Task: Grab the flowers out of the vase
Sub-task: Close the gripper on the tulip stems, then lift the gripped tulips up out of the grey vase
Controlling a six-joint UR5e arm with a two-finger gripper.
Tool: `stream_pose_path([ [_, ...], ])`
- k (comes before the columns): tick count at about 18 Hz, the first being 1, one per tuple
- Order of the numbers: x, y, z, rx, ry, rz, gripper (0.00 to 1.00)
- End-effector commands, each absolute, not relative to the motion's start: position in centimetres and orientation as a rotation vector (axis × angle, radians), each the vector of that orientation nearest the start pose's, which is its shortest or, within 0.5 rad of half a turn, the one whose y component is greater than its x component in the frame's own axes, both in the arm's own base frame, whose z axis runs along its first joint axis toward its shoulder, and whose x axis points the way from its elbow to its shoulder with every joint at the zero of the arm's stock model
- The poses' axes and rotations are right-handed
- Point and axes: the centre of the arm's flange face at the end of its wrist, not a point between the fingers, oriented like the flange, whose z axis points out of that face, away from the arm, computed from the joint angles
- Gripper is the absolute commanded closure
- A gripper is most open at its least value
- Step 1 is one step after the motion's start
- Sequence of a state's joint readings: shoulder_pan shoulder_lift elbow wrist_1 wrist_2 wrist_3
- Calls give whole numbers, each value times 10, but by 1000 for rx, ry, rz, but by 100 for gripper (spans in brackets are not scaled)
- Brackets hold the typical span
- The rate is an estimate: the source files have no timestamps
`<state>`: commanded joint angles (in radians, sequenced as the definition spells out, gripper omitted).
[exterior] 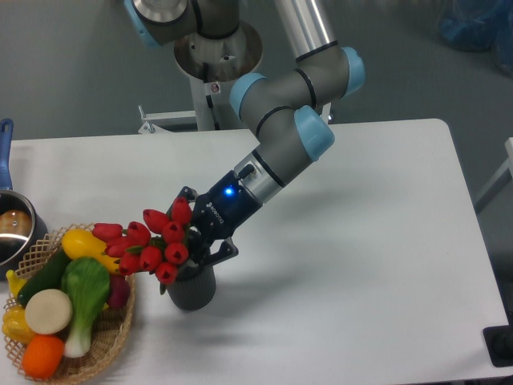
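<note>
- Stems are pretty much hidden behind the buds and gripper [198, 243], so the actual grip spot is hard to see.
- Jaws look closed in on the flowers [148, 249], bunch leaning out toward 9 o'clock.
- Flowers sit over the vase [192, 289] mouth, near the basket [120, 325].
- Pot [12, 228] is cut off at the left edge.

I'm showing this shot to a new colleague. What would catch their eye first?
Probably the flowers, bright red at front left, leaning over the small dark vase with the gripper at their stems. Next, the wicker basket of colourful produce at the table's left edge.
</note>
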<state>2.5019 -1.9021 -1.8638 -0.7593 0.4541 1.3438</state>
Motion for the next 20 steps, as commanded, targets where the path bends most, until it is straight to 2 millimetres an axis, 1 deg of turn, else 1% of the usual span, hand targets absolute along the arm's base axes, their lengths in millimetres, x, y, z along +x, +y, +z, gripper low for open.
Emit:
stream_pose_path([
  [3,-318,514,312,-1966,525,-364,72],
  [6,-319,514,312,-1965,523,-364,72],
  [9,-322,511,318,-1960,518,-353,72],
  [15,-322,501,355,-1919,454,-359,72],
  [20,-318,495,379,-1877,417,-379,72],
])
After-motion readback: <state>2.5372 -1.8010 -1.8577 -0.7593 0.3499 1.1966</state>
